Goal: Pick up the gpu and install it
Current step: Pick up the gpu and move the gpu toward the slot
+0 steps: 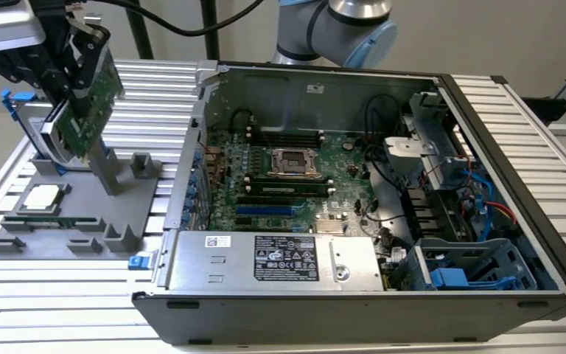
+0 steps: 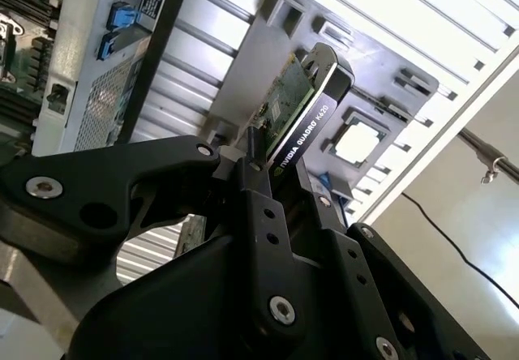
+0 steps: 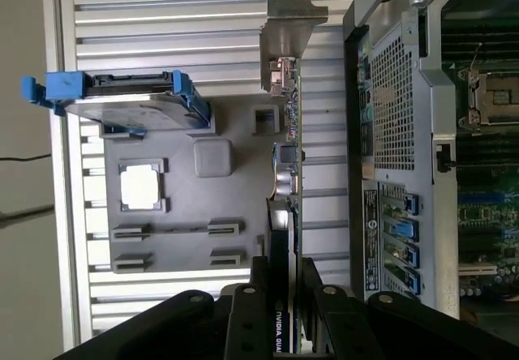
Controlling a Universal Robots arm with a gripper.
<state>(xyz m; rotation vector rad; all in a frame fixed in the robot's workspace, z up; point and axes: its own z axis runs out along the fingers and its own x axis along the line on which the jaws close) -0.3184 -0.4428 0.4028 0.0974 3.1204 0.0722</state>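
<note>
The gripper (image 1: 79, 70) hangs over the grey fixture tray (image 1: 126, 210) at the exterior view's left, its jaws clenched on the gpu (image 1: 91, 110). The card is held on edge and tilted. In both wrist views its black cooler side sits between the jaws (image 2: 304, 105), and its silver end bracket (image 3: 289, 11) points away from the gripper (image 3: 284, 299). Its lower end is close to a tall grey post (image 1: 106, 173) of the tray; whether they touch cannot be told.

Just behind the card, a silver hard drive with blue rails (image 3: 130, 105) stands on edge in the tray. Lower in the tray a square processor chip (image 1: 42, 198) lies flat in its pocket, and a narrow green memory stick (image 1: 52, 220) rests between two holders.

Beside the tray, toward the exterior view's right, the open computer case (image 1: 312, 321) lies on the slatted aluminium bench (image 1: 57, 295). Its perforated rear wall (image 3: 393, 92) rises between the tray and the interior. Inside are the green motherboard (image 1: 293, 173) with an empty processor socket (image 1: 291, 162), a grey power supply (image 1: 273, 258) along the near wall, and a blue drive cage (image 1: 470, 273) in the near corner, with loose cables between them.
</note>
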